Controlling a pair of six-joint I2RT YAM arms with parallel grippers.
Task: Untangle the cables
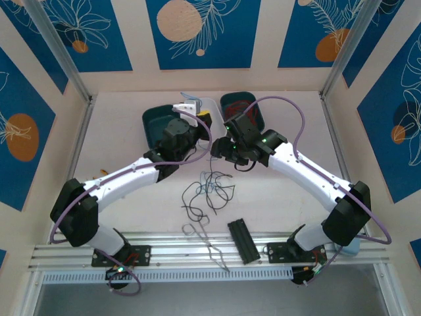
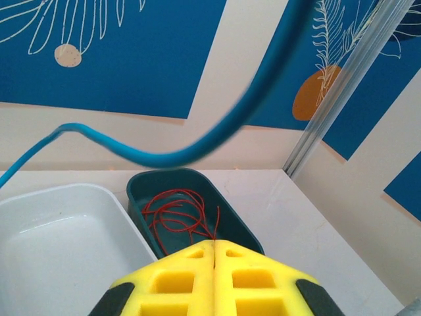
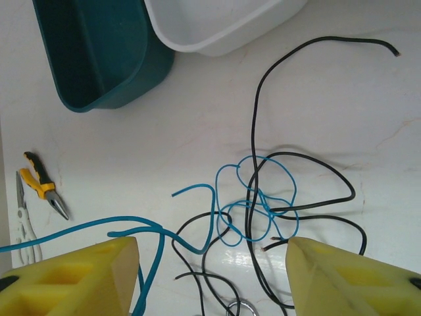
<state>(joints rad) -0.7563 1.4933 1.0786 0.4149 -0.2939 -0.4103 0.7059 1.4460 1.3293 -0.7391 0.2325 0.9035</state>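
Left gripper [image 2: 215,245]: yellow fingers pressed tight together, raised near the trays. Whether they pinch anything, I cannot tell.
Right gripper [image 3: 212,266]: fingers spread wide, hovering right over the tangle.
Blue cable [image 3: 256,197]: looped through the black cables [image 3: 256,112] on the table [image 3: 164,125], and one blue run trails off to the side.
Left wrist view: a blurred blue strand sweeps across close to the lens.
Red cables [image 2: 177,217]: coiled in the green tray [image 2: 237,220], beside the white tray [image 2: 59,230].

Top camera sits high behind my arm bases, looking down on the whole table [image 1: 276,204]. Left wrist faces the far corner, from high up; right wrist looks straight down, close. Both wrists share the white tray [image 2: 66,230]; top and right wrist share the cable tangle [image 3: 256,204].
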